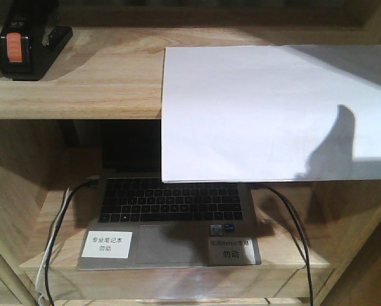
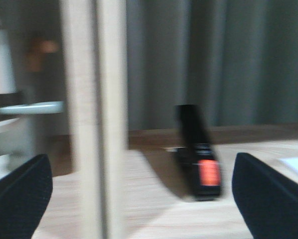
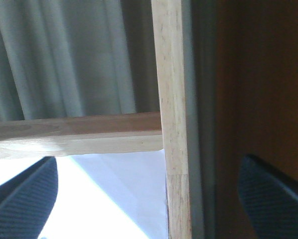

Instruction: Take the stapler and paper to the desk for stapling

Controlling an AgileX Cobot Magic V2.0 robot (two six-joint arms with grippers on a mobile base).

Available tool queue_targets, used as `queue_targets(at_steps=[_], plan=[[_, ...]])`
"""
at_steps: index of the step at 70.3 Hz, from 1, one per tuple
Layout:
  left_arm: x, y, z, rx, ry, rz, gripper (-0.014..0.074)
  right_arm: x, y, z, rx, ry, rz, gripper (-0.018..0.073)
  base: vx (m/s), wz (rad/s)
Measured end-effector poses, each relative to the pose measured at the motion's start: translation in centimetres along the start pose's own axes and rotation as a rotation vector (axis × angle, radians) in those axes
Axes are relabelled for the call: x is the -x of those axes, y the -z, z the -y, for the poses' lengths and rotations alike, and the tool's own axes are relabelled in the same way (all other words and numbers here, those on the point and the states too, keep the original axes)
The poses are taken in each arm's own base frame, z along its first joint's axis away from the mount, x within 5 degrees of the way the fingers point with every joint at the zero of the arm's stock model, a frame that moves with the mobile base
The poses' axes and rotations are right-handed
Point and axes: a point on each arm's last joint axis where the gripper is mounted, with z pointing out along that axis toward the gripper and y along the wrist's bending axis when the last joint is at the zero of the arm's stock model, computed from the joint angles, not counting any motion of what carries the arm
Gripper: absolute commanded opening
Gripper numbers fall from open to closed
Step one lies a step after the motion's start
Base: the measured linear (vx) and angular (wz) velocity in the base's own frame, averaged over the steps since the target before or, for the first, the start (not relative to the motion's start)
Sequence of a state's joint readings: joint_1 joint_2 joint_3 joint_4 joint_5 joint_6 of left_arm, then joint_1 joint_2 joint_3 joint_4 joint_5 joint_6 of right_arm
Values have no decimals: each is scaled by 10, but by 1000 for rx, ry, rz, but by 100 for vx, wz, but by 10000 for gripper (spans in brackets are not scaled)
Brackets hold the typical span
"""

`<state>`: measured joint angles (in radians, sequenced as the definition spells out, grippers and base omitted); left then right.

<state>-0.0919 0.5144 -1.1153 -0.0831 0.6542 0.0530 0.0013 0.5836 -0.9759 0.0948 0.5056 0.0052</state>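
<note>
closest in: seeing the left gripper [image 2: 144,199] spread wide, dark pads at both lower corners of the left wrist view, pinching nothing. blurry there, but pointing past a pale upright post [image 2: 94,124] toward the stapler [image 1: 28,41], well apart from it.

front view, left to right: finding the stapler at the far left of the upper shelf [image 1: 82,83], orange patch facing out, untouched. further right, finding the paper [image 1: 267,115] flat on the same shelf, front edge hanging over the lip and covering part of the open laptop [image 1: 171,210] on the shelf below. seeing no contact on the paper either.

right side: seeing the right gripper [image 3: 149,199] spread too, empty, hovering at the paper's edge beside another wooden upright [image 3: 174,124].

no tabletop in any view.

judging progress: near zero. approach only, neither item grabbed. left to do: clamp the stapler, pick up the paper, carry both to the tabletop, set up for stapling.
</note>
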Motion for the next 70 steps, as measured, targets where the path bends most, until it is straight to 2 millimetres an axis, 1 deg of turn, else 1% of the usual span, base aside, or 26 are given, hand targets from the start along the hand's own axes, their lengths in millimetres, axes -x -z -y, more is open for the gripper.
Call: queue_targets(at_steps=[11,18,27,34,47,55,61,70], plan=[[0,-1,6,-139,5,-2,682,0,0,0,0,0,0,591,0,0],[-1,-6,12,-237,8,-19,663,0,0,0,0,0,0,545,0,0],[-4,-19,22,-358,6,-62,647,0,0,0,0,0,0,500,0,0],[-7,-31,31,-416,0,-99,645,0,0,0,0,0,0,476,0,0],[-15,-57,47,-462,-12,-171,638,0,0,0,0,0,0,448,0,0],[-21,-69,53,-465,-20,-212,628,0,0,0,0,0,0,440,0,0],[-24,-76,56,-464,-24,-234,627,0,0,0,0,0,0,436,0,0],[-26,-80,58,-464,-26,-245,627,0,0,0,0,0,0,436,0,0]])
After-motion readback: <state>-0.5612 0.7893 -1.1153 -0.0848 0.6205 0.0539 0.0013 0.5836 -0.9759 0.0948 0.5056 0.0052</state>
